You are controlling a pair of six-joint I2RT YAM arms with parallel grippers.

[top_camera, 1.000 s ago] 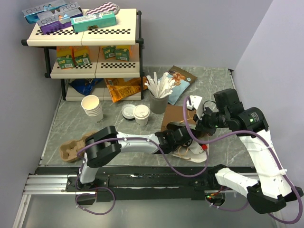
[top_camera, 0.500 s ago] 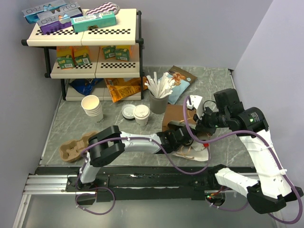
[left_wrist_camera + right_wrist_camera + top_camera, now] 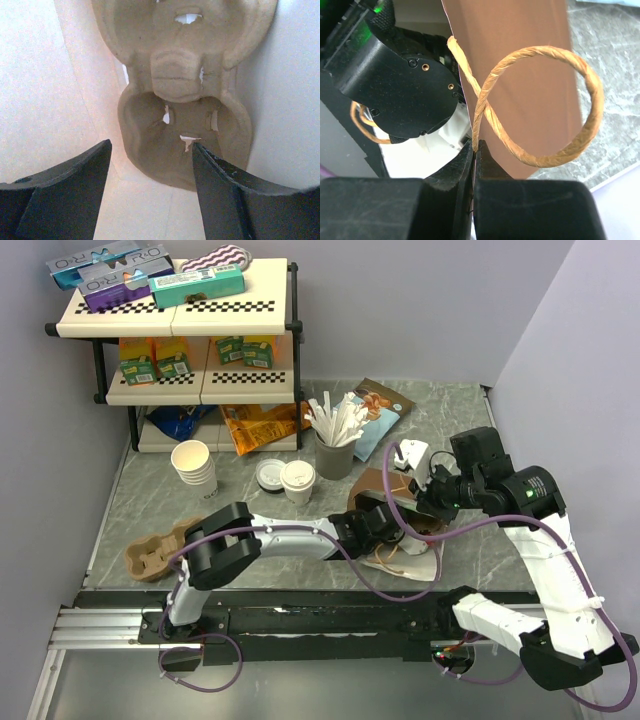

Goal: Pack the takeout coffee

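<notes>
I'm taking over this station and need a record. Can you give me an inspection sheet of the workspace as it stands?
Surface: grey stone-look table, crowded.
Job's things: takeout coffee upright, lidded, outside the brown bag; pulp carrier apparently inside the bag.
Clutter: cup stack, loose lids, straw holder, second carrier.
Claws: left claw open over the pulp carrier; right claw shut on the bag handle.
Cables: purple cable loops beside the bag.
Surroundings: stocked shelf; plain walls.
</notes>
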